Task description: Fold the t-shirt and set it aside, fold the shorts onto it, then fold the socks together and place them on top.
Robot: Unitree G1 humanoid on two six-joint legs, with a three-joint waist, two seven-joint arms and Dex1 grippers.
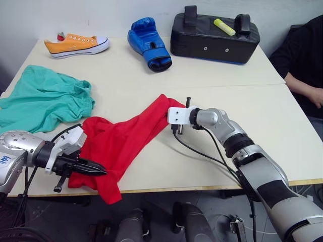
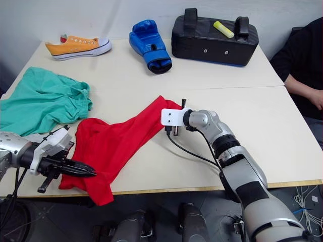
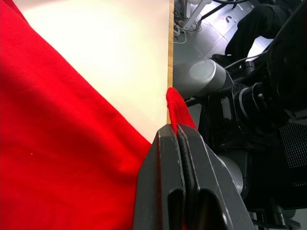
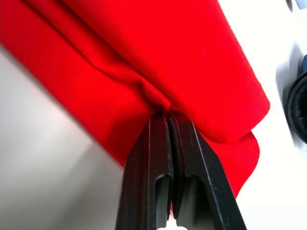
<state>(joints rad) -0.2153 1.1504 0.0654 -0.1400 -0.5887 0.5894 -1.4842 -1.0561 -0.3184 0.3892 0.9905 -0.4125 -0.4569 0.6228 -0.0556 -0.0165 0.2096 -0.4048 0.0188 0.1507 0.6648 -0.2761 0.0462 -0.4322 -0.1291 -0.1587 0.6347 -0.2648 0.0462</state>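
Here the t-shirt [image 1: 123,141] stretches diagonally between both arms: left end effector [image 1: 96,169] clamped on its corner at the worktop's [image 1: 282,126] front edge, right end effector [image 4: 168,117] pinching the opposite end mid-worktop.
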